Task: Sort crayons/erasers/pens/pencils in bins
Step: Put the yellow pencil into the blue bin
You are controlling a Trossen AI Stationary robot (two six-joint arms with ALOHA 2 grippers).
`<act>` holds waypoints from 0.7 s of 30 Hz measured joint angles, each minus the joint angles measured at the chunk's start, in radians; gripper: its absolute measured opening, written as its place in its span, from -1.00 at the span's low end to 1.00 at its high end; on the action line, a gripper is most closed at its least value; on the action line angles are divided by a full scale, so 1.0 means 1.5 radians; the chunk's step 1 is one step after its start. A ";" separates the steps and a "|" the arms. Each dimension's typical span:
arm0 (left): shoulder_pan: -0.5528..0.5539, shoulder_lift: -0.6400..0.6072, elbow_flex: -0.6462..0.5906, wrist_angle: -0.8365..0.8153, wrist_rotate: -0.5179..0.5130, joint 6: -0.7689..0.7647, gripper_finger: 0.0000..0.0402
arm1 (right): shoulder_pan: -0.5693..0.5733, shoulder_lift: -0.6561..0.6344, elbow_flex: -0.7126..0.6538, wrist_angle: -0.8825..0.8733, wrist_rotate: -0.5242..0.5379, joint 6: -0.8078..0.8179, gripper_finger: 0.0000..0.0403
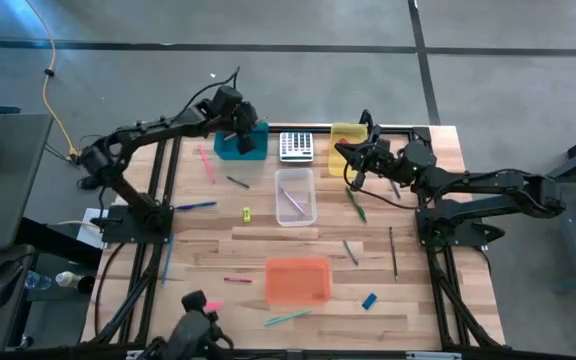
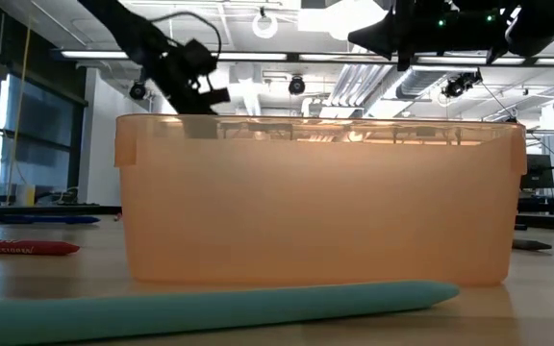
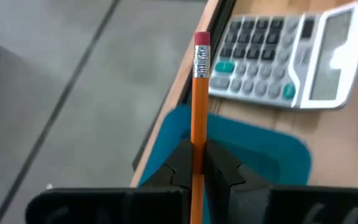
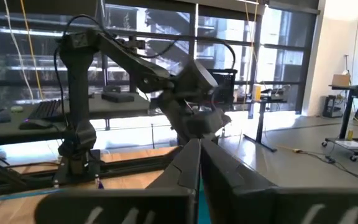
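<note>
My left gripper point(image 1: 240, 124) hovers over the teal-blue bin point(image 1: 240, 146) at the table's far edge, shut on an orange-tan pencil point(image 3: 199, 106) with a pink rubber tip. My right gripper point(image 1: 354, 168) is near the yellow bin point(image 1: 346, 134), fingers level and pointing toward the left arm, shut with nothing between them. The clear bin point(image 1: 295, 196) and orange bin point(image 1: 298, 280) stand mid-table. Loose on the wood lie a pink pencil point(image 1: 206, 162), blue pen point(image 1: 196, 206), yellow-green eraser point(image 1: 247, 213), green pen point(image 1: 356, 206) and blue eraser point(image 1: 369, 300). My left gripper pinches the pencil's shaft point(image 3: 198, 146) between its two fingers, which lie across it. The rubber-tipped end point(image 3: 201, 38) sticks out well beyond the fingertips. The pencil is lifted clear above the teal-blue bin point(image 3: 253, 149). My right gripper holds nothing between its fingertips point(image 4: 219, 168).
A grey-keyed calculator point(image 1: 296, 146) sits between the teal-blue and yellow bins. Nearer lie a red crayon point(image 1: 236, 280), a pink eraser point(image 1: 213, 303), a green pen point(image 1: 288, 317) and dark sticks point(image 1: 393, 250). In the low view, the orange bin point(image 2: 320, 202) blocks most of the table.
</note>
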 joint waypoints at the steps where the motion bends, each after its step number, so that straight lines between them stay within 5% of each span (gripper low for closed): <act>1: 0.006 0.010 0.000 -0.002 0.002 0.000 -0.99 | 0.000 0.000 0.000 -0.002 0.000 -0.003 -0.99; 21: 0.031 0.119 0.000 0.020 0.023 0.003 -0.96 | 0.000 0.000 0.000 -0.017 0.000 -0.011 -1.00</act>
